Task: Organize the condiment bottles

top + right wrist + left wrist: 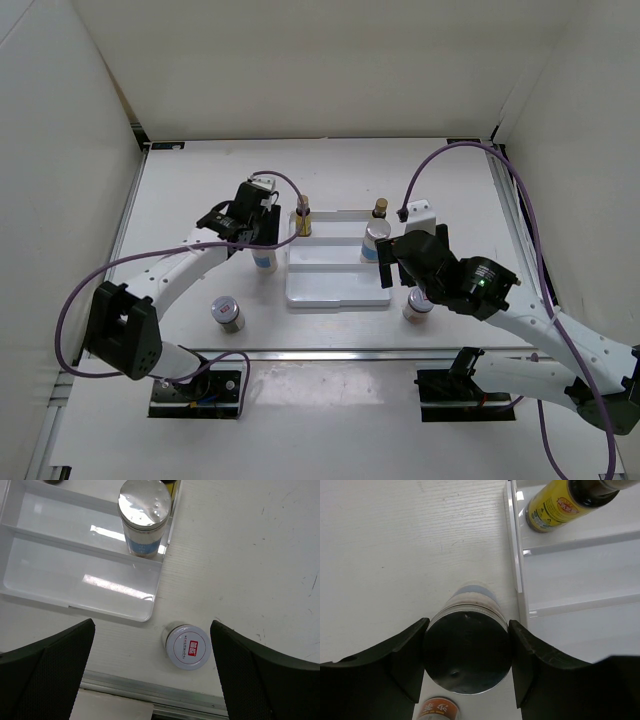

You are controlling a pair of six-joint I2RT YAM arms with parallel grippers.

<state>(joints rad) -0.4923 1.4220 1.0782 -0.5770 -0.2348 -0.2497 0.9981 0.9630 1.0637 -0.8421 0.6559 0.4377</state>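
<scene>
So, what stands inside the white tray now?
In the white tray: a dark brown bottle at the far left, a silver-lidded cylinder at the right. A second brown bottle behind the cylinder is partly covered; I cannot tell if it is inside.

The jar point(438, 711) is cut off by the lower edge (its label unreadable); the silver-lidded cylinder point(467, 650) is largely masked by its own lid.

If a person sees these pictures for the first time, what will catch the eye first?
First, the left end effector gripping a silver-lidded bottle on the table just left of the white tray. Next, the right end effector, open wide above a small red-marked jar standing by the tray's near right corner.
</scene>
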